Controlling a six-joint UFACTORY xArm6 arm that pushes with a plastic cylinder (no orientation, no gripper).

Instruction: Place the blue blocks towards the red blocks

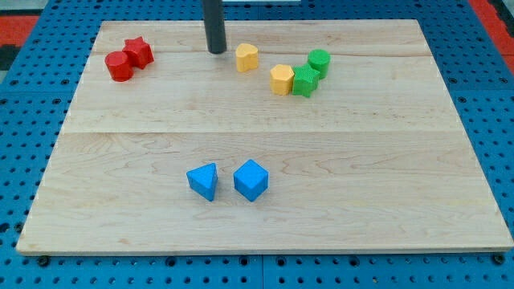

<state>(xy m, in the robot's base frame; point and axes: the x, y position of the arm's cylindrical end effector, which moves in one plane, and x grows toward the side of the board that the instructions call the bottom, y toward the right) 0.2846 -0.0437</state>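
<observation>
Board (265, 112): pale wooden table top on a blue pegboard, carrying all eight blocks.

Rod: dark, upright, entering from the view's top. My tip (217, 51) rests on the board near the top edge, between the red pair and the nearest yellow block. It has no jaws and holds nothing; it touches no block.

Blue cube (250, 180): lower middle of the board, one corner turned toward the view's bottom. No clear long axis.

Blue wedge (203, 181): just beside the cube on its left, apart by a narrow gap, a flat side toward the view's right. The pair lines up left to right.

Key relation: both blue blocks lie well apart from my tip, toward the view's bottom, the wedge nearly straight below it. The red blocks lie up and left of the blue pair, so the tip would likely need to come round to their lower right side before pushing.

Red cylinder (120, 66) and red star (139, 51): touching, top left corner.

Yellow blocks (246, 58) (282, 79): top centre, apart from each other.

Green blocks (304, 82) (319, 62): top right of centre, touching; one touches the second yellow.
</observation>
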